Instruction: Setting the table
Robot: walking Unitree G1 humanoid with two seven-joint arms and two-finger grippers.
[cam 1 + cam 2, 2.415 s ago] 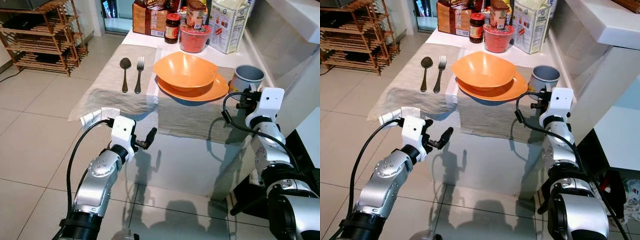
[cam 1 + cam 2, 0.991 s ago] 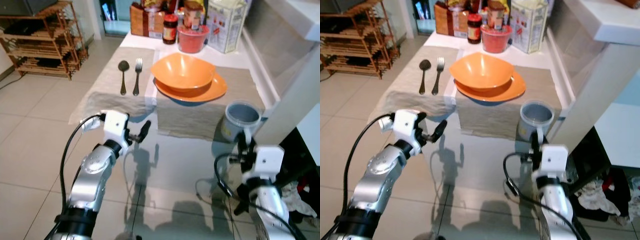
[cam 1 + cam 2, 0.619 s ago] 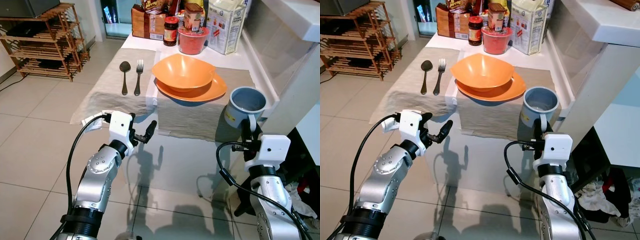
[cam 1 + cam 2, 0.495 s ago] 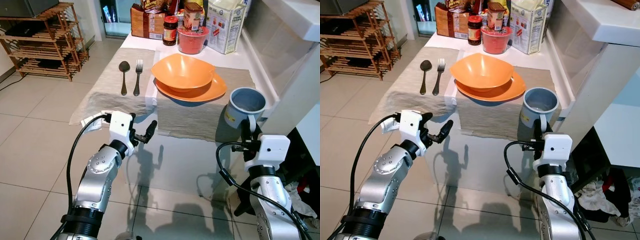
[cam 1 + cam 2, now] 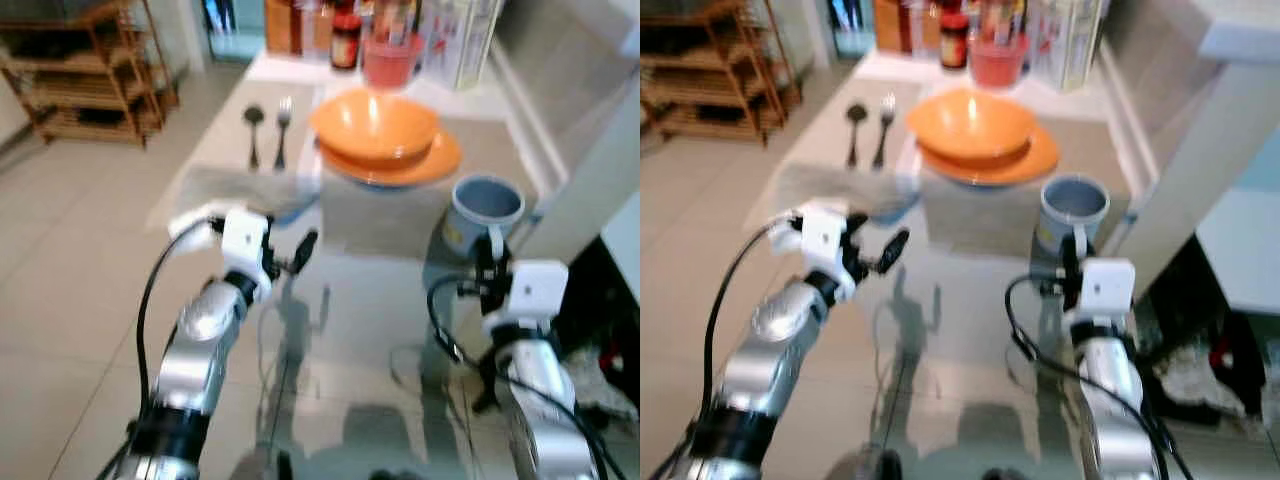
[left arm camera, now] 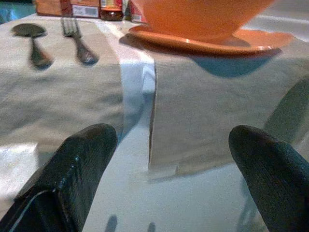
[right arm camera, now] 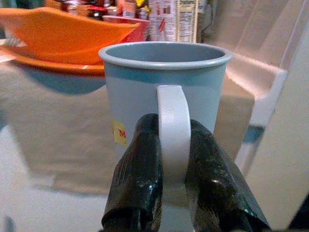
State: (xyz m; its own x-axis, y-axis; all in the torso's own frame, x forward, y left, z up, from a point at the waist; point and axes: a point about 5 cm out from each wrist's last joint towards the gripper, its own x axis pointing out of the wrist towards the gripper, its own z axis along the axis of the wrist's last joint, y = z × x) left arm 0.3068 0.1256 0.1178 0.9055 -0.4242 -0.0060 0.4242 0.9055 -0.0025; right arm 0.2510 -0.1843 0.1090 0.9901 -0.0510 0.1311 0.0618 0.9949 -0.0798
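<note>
Only red "M" on mug (image 7: 164, 92) label, rest unreadable.

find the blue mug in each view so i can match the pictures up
Left eye view: mug at centre right, just ahead of the right claw.
Right eye view: mug right of centre.
Left wrist view: not in it.
Right wrist view: mug at centre, handle between the fingers.
Shared landmark: the orange bowl, beside the mug.
</note>
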